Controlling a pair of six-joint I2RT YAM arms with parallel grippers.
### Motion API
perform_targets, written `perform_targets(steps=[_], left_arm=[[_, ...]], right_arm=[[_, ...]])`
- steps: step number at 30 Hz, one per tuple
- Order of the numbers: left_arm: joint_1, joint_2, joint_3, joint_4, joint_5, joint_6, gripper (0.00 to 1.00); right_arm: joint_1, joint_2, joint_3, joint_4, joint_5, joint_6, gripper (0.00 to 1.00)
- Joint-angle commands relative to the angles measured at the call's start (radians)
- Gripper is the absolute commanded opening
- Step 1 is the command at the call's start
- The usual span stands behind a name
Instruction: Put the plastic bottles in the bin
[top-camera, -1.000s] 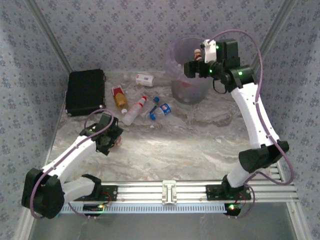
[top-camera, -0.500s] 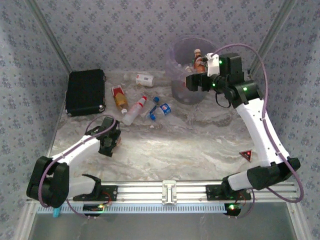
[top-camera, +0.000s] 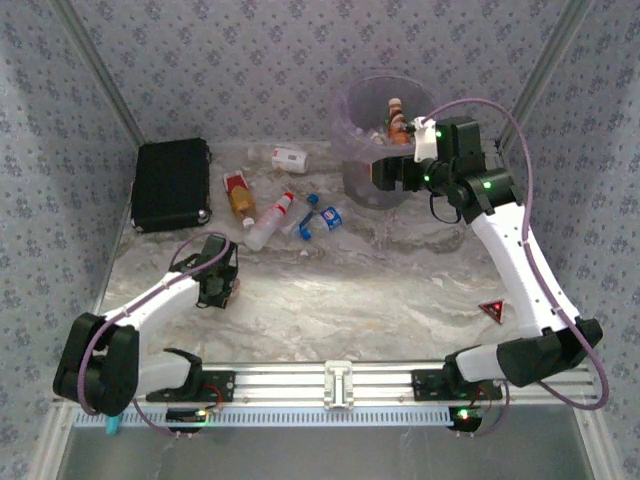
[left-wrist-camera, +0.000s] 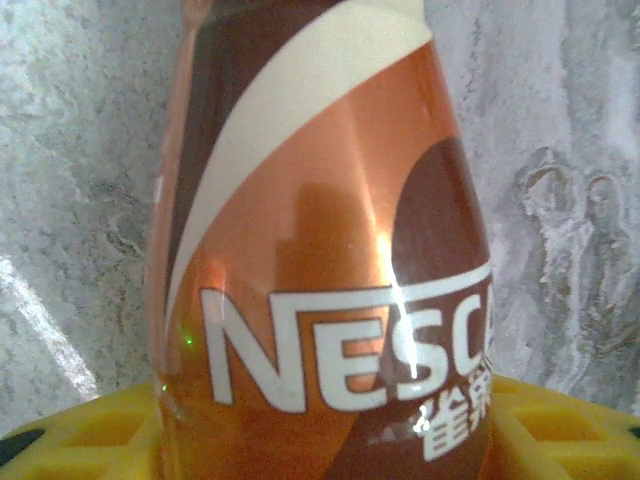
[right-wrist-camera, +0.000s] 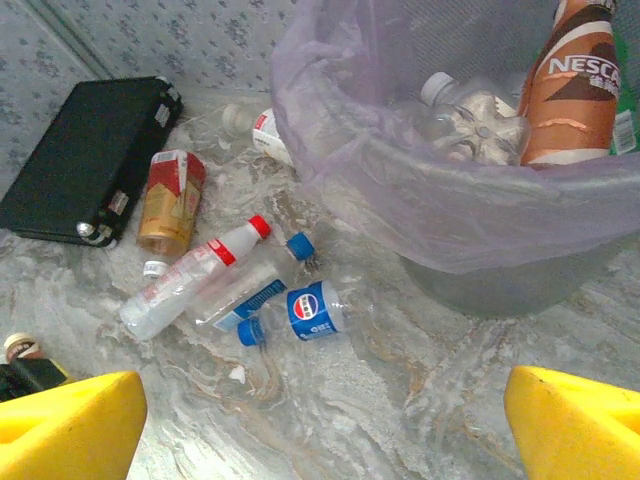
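Observation:
My left gripper is low over the table's near left, shut on a copper-brown Nescafe bottle that sits between its yellow pads. My right gripper hangs open and empty in front of the pale purple bin. In the right wrist view the bin holds another copper-brown bottle and a clear one. Left of the bin, several bottles lie on the table: an orange-filled one, a white red-capped one, a Pepsi one and a white one at the back.
A black case lies at the back left by the wall. A small red triangle sits on the table at the right, beside the right arm. Patterned walls close in the back and both sides. An aluminium rail runs along the near edge.
The left gripper has closed on the copper-brown bottle. The right gripper pulled back from over the bin and sank in front of it; the bottle at its jaws now stands in the bin.

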Motion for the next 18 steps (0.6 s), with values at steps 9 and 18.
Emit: perform_targets(steps=[9,18], left_arm=[[0.007,-0.275,0.027,0.003,-0.161,0.356,0.25],[0.009,-0.306,0.038,0.311,0.122,0.697,0.00]], right_arm=[[0.054,-0.034,0.006,-0.012,-0.240,-0.020,0.94],[0.142,0.012,-0.015,0.066,-0.345,0.047,0.93]])
